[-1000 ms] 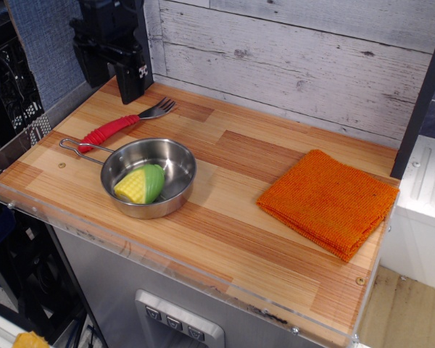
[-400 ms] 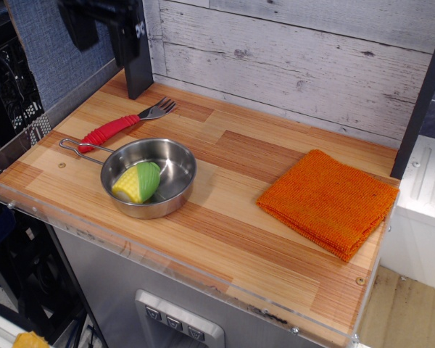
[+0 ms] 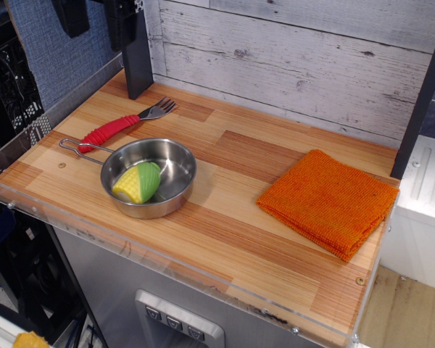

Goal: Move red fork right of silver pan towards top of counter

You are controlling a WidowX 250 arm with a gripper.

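Observation:
The red fork (image 3: 110,130) lies flat on the wooden counter (image 3: 232,210), just behind the silver pan (image 3: 175,162) on the left side. Its tines point toward the back wall. The pan's wire loop handle (image 3: 76,148) points left, close to the end of the fork's red handle. My gripper (image 3: 94,16) is high at the top left corner, well above the fork and partly cut off by the frame edge. Its two black fingers stand apart and hold nothing.
A yellow-green toy corn (image 3: 137,183) lies inside the pan. A folded orange cloth (image 3: 329,203) lies at the right. A dark upright post (image 3: 137,65) stands at the back left, by the white plank wall. A clear acrylic edge runs along the front.
My gripper has risen from just above the fork's tines to the top of the frame. The fork, pan and cloth have not moved.

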